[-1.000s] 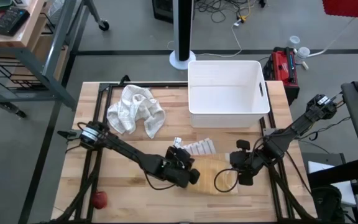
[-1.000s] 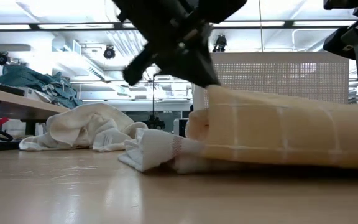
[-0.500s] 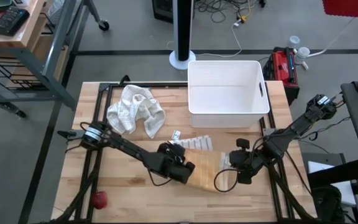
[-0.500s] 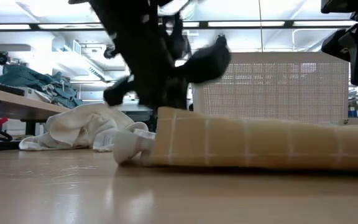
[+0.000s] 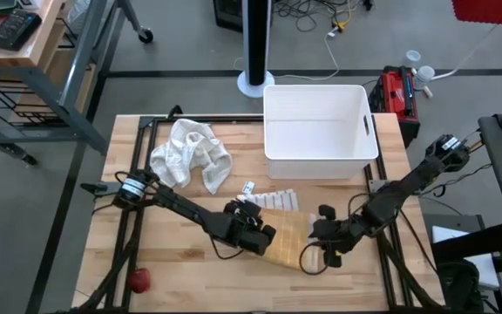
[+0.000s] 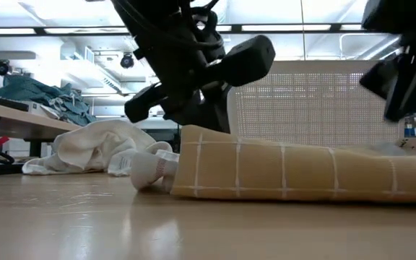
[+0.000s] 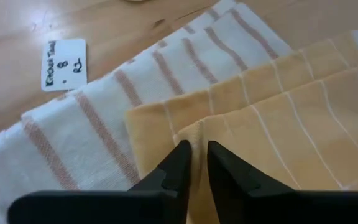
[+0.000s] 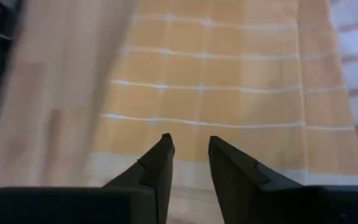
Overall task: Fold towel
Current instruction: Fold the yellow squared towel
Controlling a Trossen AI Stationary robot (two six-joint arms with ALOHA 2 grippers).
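Right gripper (image 8: 188,146) parted above yellow checked towel (image 8: 229,93)

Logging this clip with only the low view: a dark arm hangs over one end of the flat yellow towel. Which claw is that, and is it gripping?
Observer: The left claw. Its wrist view shows the fingers slightly apart over the yellow towel's folded edge.
Operator: And the white bundle beside it?
Observer: A striped white towel, partly under the yellow one, with a paper tag nearby.
Operator: The right claw?
Observer: The right claw is open above the towel's other end, holding nothing.

Left gripper (image 5: 262,237) and right gripper (image 5: 314,247) low, slightly parted
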